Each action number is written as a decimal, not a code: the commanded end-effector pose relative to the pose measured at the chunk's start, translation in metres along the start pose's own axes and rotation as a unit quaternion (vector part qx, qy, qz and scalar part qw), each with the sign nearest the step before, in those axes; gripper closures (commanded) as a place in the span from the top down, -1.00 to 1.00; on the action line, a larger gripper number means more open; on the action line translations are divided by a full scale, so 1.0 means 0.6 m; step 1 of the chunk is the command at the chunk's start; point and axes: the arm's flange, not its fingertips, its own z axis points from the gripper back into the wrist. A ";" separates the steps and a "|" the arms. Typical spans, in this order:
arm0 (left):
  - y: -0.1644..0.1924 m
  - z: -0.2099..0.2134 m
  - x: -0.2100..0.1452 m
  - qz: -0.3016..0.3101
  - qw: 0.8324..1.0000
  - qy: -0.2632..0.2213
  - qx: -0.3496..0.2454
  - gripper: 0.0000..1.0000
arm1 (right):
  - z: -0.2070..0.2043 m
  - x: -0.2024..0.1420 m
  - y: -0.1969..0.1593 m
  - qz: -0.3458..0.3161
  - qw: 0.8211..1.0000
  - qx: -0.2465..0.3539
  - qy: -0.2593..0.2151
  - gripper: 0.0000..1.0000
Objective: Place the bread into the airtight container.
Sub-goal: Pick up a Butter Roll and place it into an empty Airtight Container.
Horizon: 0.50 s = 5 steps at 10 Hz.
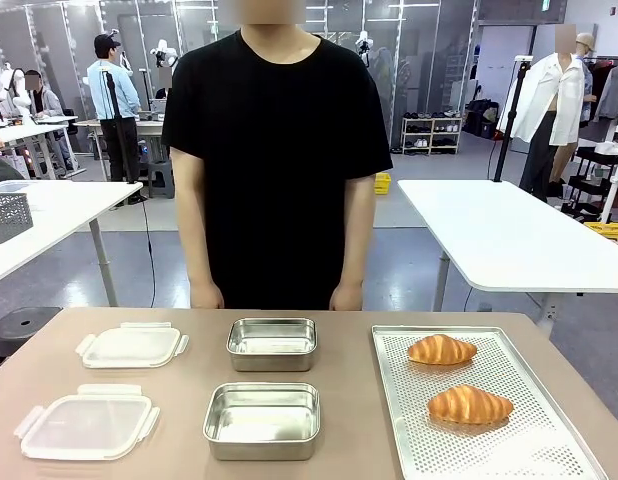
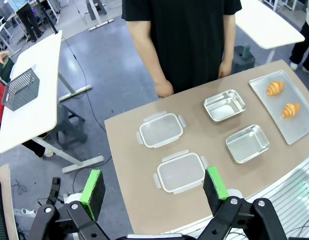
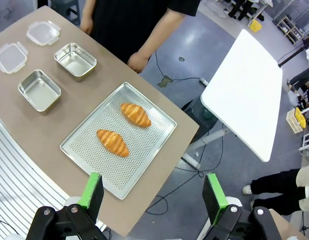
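Two golden bread rolls lie on a perforated metal tray [image 1: 549,440] at the table's right: the far roll [image 1: 441,349] and the near roll [image 1: 469,404]. Left of the tray stand two open steel containers, one farther [image 1: 273,343] and one nearer [image 1: 262,419]. The right wrist view has the rolls [image 3: 135,114] [image 3: 112,142] on the tray [image 3: 144,150] far below my open right gripper [image 3: 152,192]. My left gripper [image 2: 153,190] is open high above the table's left end, over the lids, with the containers [image 2: 224,105] [image 2: 247,143] to its right.
Two clear plastic lids [image 1: 131,345] [image 1: 87,423] lie at the table's left. A person in a black shirt [image 1: 277,150] stands at the far edge, hands hanging at the table's rim. White tables stand behind on both sides.
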 end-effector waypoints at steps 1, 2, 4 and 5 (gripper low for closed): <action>0.001 -0.001 0.002 -0.001 1.000 0.000 0.000 1.00 | 0.000 0.000 0.000 0.000 1.000 0.000 0.000 1.00; 0.001 -0.001 0.002 -0.001 1.000 0.000 0.000 1.00 | 0.000 0.000 0.000 0.000 1.000 0.000 0.000 1.00; 0.001 -0.001 0.002 -0.001 1.000 0.000 0.000 1.00 | -0.008 0.060 0.015 0.081 0.994 -0.041 0.069 1.00; 0.001 -0.001 0.002 -0.001 1.000 0.000 0.000 1.00 | -0.032 0.097 0.025 0.134 0.985 -0.046 0.096 1.00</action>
